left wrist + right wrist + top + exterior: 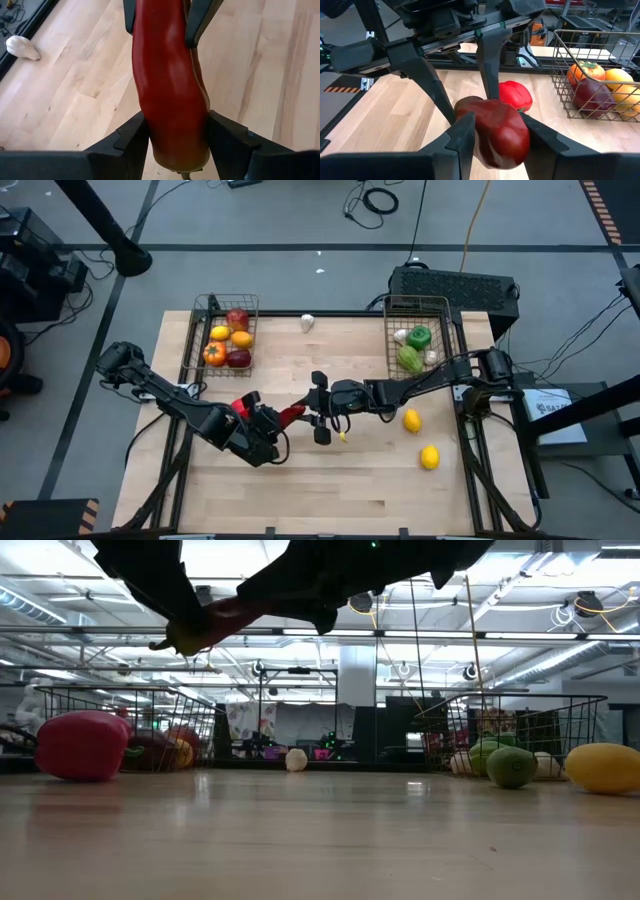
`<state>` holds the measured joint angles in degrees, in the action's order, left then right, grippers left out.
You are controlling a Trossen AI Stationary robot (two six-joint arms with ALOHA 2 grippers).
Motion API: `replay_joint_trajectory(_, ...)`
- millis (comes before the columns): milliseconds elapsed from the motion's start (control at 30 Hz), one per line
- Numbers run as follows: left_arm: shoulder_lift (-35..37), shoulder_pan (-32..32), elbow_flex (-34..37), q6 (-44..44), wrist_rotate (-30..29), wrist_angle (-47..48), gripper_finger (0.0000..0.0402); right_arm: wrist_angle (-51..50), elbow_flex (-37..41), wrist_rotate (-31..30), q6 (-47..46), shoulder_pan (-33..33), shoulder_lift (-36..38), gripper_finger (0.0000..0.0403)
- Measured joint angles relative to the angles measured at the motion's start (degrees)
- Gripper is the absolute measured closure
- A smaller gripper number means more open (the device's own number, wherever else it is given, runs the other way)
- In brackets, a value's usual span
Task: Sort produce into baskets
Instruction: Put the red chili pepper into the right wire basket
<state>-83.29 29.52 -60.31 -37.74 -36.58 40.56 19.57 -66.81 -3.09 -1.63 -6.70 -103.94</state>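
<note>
Baskets [197, 348] sit at the counter's [300, 490] back corners, and you have a long red chili pepper [291, 415] held mid-air over the counter's centre, both the left gripper [277, 423] and right gripper [318, 407] with jaws closed on it. Judge it light, rigid, glossy and slippery, so grip mid-body, not the tapering tip. No readable writing shows.
</note>
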Motion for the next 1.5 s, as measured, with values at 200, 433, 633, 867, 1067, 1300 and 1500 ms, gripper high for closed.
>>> replay_joint_trajectory(200,0.0,0.0,0.0,0.7,-0.3,0.0,0.0217,0.0,0.0,0.0,0.0,0.0,0.0,0.0273)
replay_joint_trajectory(433,0.0,0.0,0.0,0.6,-1.2,0.0,0.0216,0.0,0.0,0.0,0.3,0.0,0.0,0.0273)
replay_joint_trajectory(633,0.0,0.0,0.0,-1.0,-4.3,-0.5,0.0167,-0.5,0.0,-0.3,0.3,0.0,0.0,0.0273)
replay_joint_trajectory(867,2.8,0.9,0.0,-0.9,-5.1,1.2,0.0091,-1.3,0.0,0.0,0.6,0.1,0.0,0.0273)
replay_joint_trajectory(1067,7.7,3.7,0.0,-1.6,-5.5,2.1,0.0078,-1.9,0.0,0.0,0.8,0.4,0.1,0.0273)
replay_joint_trajectory(1300,9.2,6.2,0.6,-7.2,-7.2,6.3,0.0078,-9.2,0.0,0.0,-0.6,0.4,1.3,0.0273)
replay_joint_trajectory(1500,6.4,6.3,4.5,-11.3,-7.1,6.0,0.0078,-24.5,-2.3,-0.3,-0.5,0.2,2.5,0.0265)
